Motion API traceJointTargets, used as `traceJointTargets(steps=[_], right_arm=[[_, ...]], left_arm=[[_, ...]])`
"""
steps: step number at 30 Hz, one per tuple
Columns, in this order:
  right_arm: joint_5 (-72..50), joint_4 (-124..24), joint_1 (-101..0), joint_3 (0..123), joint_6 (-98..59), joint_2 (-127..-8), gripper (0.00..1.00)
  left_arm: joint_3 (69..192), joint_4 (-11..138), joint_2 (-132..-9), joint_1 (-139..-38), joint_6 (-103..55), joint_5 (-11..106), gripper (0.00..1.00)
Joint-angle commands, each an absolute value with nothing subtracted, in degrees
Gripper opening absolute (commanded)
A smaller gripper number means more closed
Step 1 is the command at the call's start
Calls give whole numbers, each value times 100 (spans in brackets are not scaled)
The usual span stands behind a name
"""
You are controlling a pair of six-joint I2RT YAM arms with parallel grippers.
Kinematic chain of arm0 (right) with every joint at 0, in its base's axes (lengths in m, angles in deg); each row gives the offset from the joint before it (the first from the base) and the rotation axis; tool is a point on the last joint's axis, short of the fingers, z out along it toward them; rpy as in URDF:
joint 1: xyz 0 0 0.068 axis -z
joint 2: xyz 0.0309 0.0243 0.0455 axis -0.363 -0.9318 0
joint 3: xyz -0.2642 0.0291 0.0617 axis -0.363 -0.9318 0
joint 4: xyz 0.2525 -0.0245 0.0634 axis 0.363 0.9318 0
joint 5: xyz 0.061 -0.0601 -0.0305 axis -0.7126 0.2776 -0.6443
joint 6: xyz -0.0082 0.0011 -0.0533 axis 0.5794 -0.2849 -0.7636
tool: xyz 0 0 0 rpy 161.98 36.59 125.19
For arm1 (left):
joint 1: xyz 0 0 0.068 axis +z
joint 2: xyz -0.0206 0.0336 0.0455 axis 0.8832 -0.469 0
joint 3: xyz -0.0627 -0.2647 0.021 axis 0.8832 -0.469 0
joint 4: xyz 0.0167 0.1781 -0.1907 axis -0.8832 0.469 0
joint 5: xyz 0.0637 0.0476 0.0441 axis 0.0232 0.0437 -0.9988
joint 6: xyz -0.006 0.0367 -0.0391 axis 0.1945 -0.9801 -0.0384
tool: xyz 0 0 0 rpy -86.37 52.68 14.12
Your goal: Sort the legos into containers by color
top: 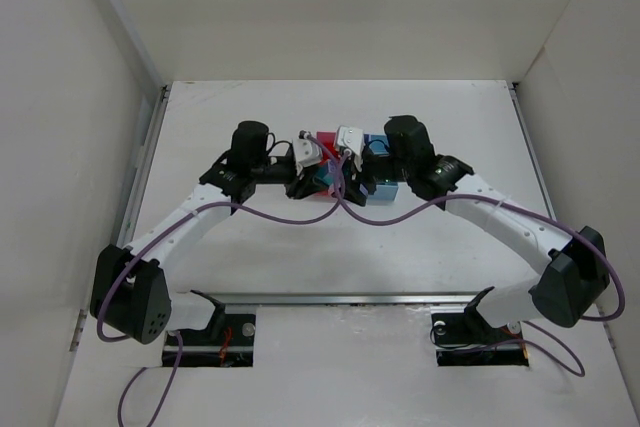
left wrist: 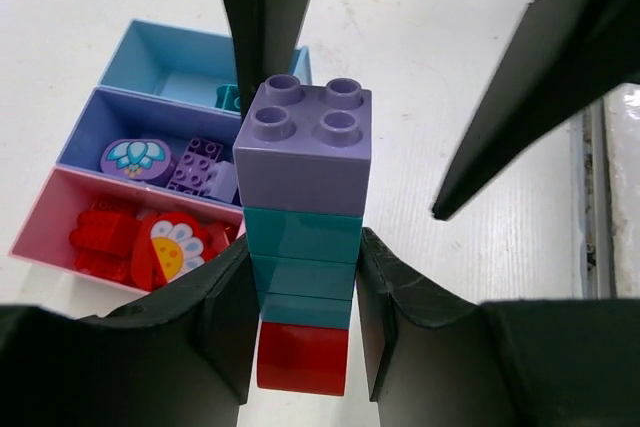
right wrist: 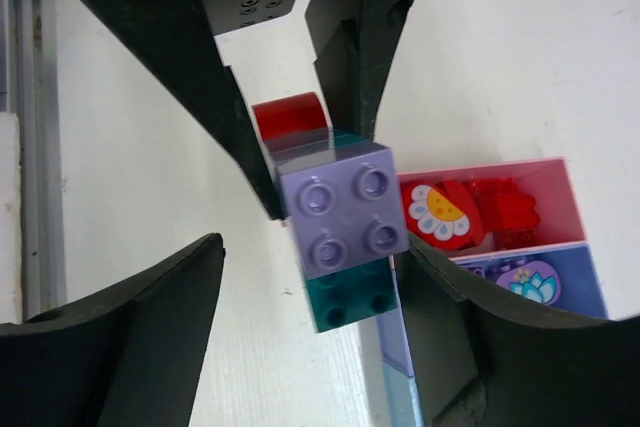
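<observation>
A stack of legos (left wrist: 305, 237) has a lavender brick (left wrist: 305, 147) on top, teal bricks in the middle and a red one (left wrist: 302, 357) at the bottom. My left gripper (left wrist: 305, 292) is shut on its teal part, well above the table. My right gripper (right wrist: 310, 247) is open and straddles the lavender top (right wrist: 343, 217), with a wide gap on its left side. A teal studded brick (right wrist: 352, 297) shows right under the lavender one. The containers (left wrist: 60, 232) lie under the grippers: pink with red legos (left wrist: 110, 237), purple-blue (left wrist: 85, 132) with purple pieces, and light blue (left wrist: 150, 57).
From above, both arms meet at the table's middle (top: 325, 182), over the containers (top: 383, 190). White walls close the table on the left, right and back. A metal rail (left wrist: 598, 197) runs along the table edge.
</observation>
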State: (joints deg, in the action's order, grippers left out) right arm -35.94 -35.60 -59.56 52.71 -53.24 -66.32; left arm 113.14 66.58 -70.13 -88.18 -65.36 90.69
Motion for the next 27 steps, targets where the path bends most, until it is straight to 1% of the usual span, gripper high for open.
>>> traceJointTargets(steps=[1, 2, 7, 9, 10, 12, 13, 14, 16, 17, 19, 20, 27], right_arm=[[-3631, -3819, -6057, 5268, -5247, -6375, 75], [-3630, -3819, -6057, 5268, -5247, -6375, 76], [-3805, -3819, -6057, 5417, -5247, -6375, 76], [-3858, -3819, -6057, 5470, -5247, -6375, 73], [-3858, -3819, -6057, 5522, -5247, -6375, 73], [-3858, -3819, -6057, 5523, -5247, -6444, 69], [-3858, -3819, -6057, 5592, -5247, -6497, 63], [-3911, -3819, -6057, 5645, -5247, -6498, 59], [-3973, -3819, -6057, 5715, -5247, -6551, 54], [-3973, -3819, -6057, 5716, -5247, -6611, 54], [-3886, -3819, -6057, 5768, -5247, -6664, 65], [-3833, -3880, -6057, 5769, -5247, -6665, 67], [-3762, -3881, -6057, 5822, -5300, -6841, 69]], left_arm=[[11202, 6343, -6926, -8796, -6640, 8970, 0], [11202, 6396, -6926, -8796, -6641, 8918, 0], [11140, 6396, -6873, -8796, -6711, 8865, 0], [11140, 6457, -6873, -8796, -6843, 8865, 0], [11140, 6519, -6873, -8796, -6843, 8865, 0], [11140, 6519, -6873, -8796, -6922, 8865, 0], [11088, 6519, -6873, -8796, -6922, 8865, 0], [11087, 6519, -6873, -8796, -6922, 8917, 0], [11087, 6571, -6873, -8796, -6922, 8978, 0], [11087, 6572, -6873, -8796, -6922, 8979, 0], [11087, 6572, -6873, -8796, -6922, 9040, 0], [11087, 6572, -6873, -8796, -6922, 9040, 0], [11087, 6624, -6873, -8796, -6922, 9093, 0]])
